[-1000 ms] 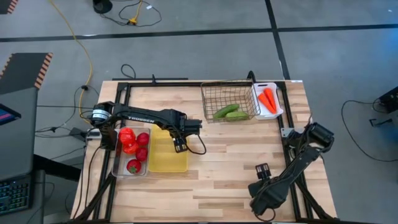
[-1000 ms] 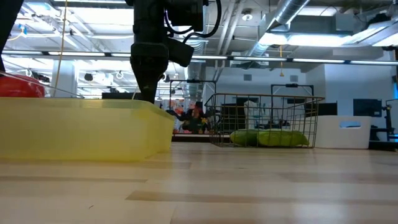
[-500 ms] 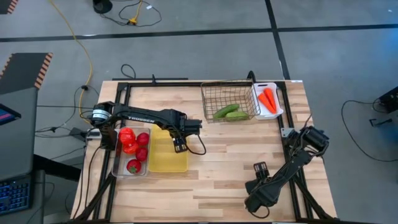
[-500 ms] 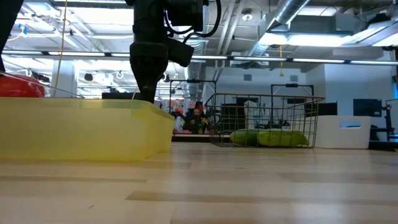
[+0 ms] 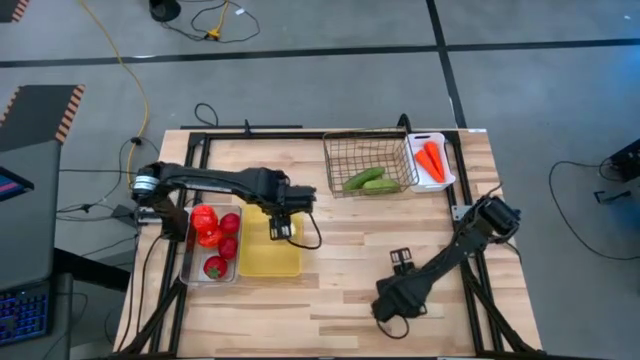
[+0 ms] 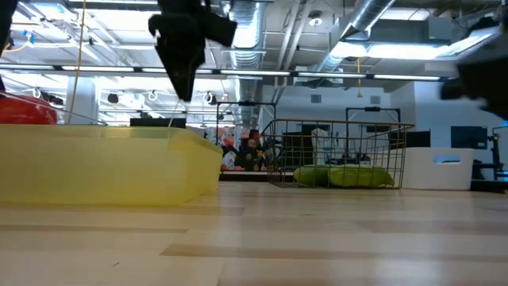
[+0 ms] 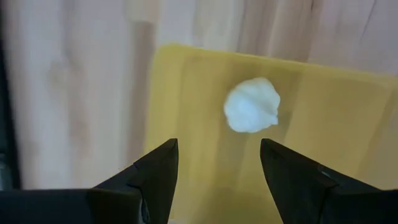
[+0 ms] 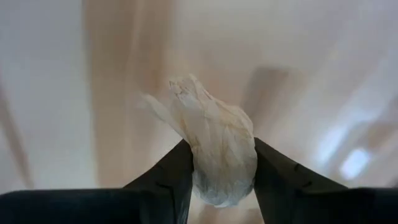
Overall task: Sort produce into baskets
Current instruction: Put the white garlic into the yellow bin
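Observation:
A white garlic piece [image 7: 250,104] lies on the floor of the yellow tray [image 5: 268,252]. My left gripper [image 7: 217,143] hangs open above it and touches nothing; it shows over the tray's far end [image 5: 280,226]. My right gripper [image 5: 400,258] is over the bare wood at the table's right middle, shut on a second white garlic piece [image 8: 214,149]. Red tomatoes [image 5: 210,238] fill the clear bin [image 5: 186,262] left of the tray. Green cucumbers [image 5: 368,181] lie in the wire basket [image 5: 340,150]. Orange carrots [image 5: 431,160] lie in the white tray [image 5: 446,176]. My right gripper pinches the garlic's rounded bulb [image 8: 200,163] between its two fingers, one on each side. The fingers point steeply down from above. The garlic's papery pointed end [image 8: 180,90] sticks out past the fingertips. Whether it is clear of the table I cannot tell.
The four containers stand along the left and far sides of the wooden table [image 5: 350,300]. A black frame [image 5: 300,133] runs along the table's edges. In the low view the yellow tray's wall [image 6: 103,167] fills the left foreground.
My left gripper has risen straight up out of the yellow tray, still open. My right gripper has travelled toward the table's left edge and a little toward the far edge.

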You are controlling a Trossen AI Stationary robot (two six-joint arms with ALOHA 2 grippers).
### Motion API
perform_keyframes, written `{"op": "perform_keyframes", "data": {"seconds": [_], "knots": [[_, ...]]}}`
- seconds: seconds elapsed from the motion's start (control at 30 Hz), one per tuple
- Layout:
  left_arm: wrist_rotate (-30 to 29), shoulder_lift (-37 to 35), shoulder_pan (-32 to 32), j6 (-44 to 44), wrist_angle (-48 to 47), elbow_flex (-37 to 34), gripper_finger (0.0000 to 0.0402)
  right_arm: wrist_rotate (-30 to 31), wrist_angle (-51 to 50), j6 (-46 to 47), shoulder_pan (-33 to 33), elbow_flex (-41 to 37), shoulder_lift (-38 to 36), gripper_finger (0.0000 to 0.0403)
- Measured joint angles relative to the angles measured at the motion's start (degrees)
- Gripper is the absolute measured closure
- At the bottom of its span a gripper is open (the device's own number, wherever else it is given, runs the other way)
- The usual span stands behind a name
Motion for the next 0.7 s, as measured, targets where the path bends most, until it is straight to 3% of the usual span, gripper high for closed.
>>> {"op": "perform_keyframes", "data": {"seconds": [0.23, 0.33, 0.5, 0.7], "knots": [[-4.2, -13.5, -1.1, -0.5, 3.2, -4.0, 0.0187, 7.4, -0.9, -8.7, -6.6, 5.8, 0.0, 0.0239], [-5.0, -20.4, -1.9, -0.4, 9.0, -8.6, 0.0187, 12.5, -0.9, -12.4, -9.8, 8.5, 0.0, 0.0237], [-5.0, -32.9, -3.6, 0.1, 24.1, -22.4, 0.0187, 18.8, 2.6, -18.4, -14.9, 13.3, 0.0, 0.0237], [-3.3, -46.5, -5.7, 2.1, 45.0, -41.5, 0.0187, 21.6, 17.8, -30.7, -20.6, 16.4, -0.1, 0.0237]]}}
